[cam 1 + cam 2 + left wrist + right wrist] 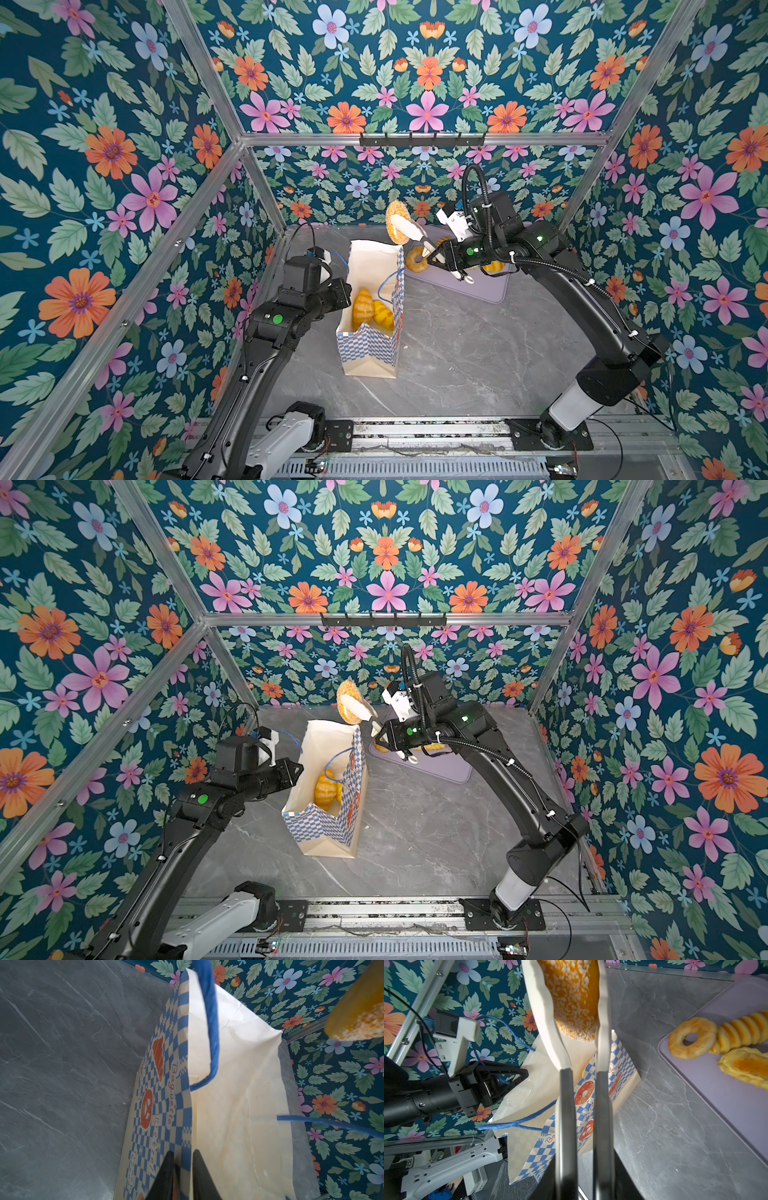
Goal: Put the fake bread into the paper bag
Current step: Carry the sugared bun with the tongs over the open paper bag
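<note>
Your right gripper [400,225] clamps a crusted oval pastry in tongs above the far rim of the paper bag [365,353]; your left gripper [182,1169] pinches its left wall. It stands upright on the desk's [457,353] left half.

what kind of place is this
Most likely a staged robot test booth, not a real bakery: floral-papered panels on an aluminium frame, two arms bolted to a rail, and toy pastries on a lilac tray.

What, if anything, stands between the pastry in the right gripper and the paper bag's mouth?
Nothing solid is visible. The right gripper holds the crusted pastry above the far rim of the paper bag; the left gripper pinches one wall, holding the mouth open. Only a blue cord handle droops into the opening.
</note>
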### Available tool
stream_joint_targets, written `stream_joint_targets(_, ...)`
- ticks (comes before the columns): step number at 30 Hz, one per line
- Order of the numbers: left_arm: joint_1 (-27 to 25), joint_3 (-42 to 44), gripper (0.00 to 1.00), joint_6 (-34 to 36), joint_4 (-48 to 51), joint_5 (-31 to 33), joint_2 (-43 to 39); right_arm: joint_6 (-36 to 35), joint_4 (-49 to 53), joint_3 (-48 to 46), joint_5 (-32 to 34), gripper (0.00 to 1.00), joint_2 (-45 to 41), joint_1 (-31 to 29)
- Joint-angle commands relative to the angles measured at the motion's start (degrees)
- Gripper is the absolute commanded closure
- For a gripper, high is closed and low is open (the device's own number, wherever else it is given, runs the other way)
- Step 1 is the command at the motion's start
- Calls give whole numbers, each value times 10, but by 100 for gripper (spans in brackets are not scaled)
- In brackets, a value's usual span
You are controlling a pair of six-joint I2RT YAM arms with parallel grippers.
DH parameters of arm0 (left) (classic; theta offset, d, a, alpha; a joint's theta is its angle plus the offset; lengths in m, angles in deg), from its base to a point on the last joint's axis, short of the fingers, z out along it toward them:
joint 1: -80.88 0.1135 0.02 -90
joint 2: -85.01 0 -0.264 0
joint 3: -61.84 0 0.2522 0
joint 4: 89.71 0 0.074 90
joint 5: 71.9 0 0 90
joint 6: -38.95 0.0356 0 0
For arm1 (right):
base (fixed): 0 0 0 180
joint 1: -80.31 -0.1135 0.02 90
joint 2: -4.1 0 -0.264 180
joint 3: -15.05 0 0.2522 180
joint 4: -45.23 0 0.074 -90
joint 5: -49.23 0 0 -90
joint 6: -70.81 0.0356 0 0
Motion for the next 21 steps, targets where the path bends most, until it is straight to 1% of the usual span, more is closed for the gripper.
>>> stream_joint_targets(1,1,1,80,1,-4,2,-3,3,-28,18,-35,68,21,-8)
stream_joint_targets(5,0,2,80,0,-2,3,-3,-2,-10,42,-49,68,44,-20)
stream_joint_targets(10,0,1,80,0,-2,3,-3,-19,24,71,-49,67,68,-35)
stream_joint_targets(21,0,4,80,-1,-3,3,-3,-42,68,79,-58,64,83,-43)
